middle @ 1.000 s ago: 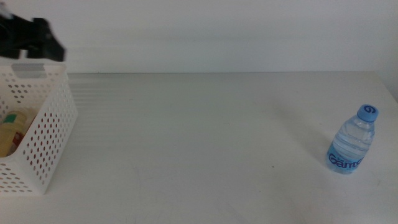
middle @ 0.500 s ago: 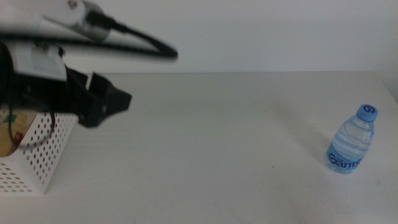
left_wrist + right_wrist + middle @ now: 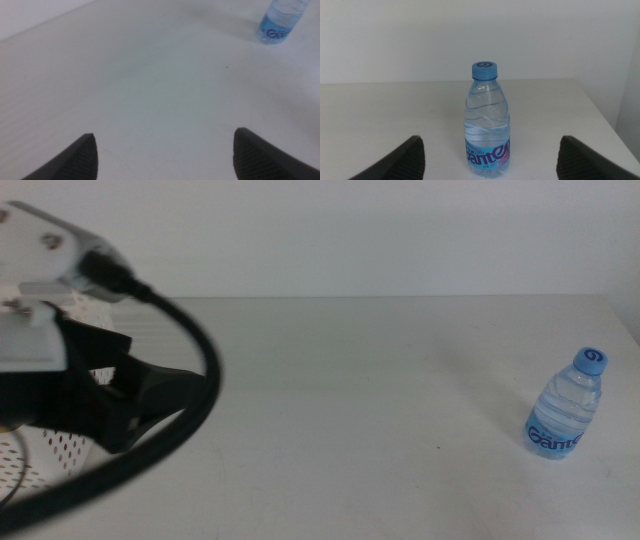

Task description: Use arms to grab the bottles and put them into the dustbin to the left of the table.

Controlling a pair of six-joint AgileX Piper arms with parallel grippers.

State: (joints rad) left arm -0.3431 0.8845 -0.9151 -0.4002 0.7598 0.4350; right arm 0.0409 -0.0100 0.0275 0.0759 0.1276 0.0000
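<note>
Left gripper (image 3: 150, 395) at left of frame, jaws apart, empty, covering most of dustbin (image 3: 50, 455). Right gripper (image 3: 490, 160) apart, facing water bottle (image 3: 568, 404), upright on tabletop (image 3: 350, 380) at far right, ungrasped. Judgement: this bottle remains; bin contents hidden.

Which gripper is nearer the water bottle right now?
Right. The right gripper faces the water bottle close up, fingers open, bottle between them ahead. The left gripper is far across the table, by the dustbin.
</note>
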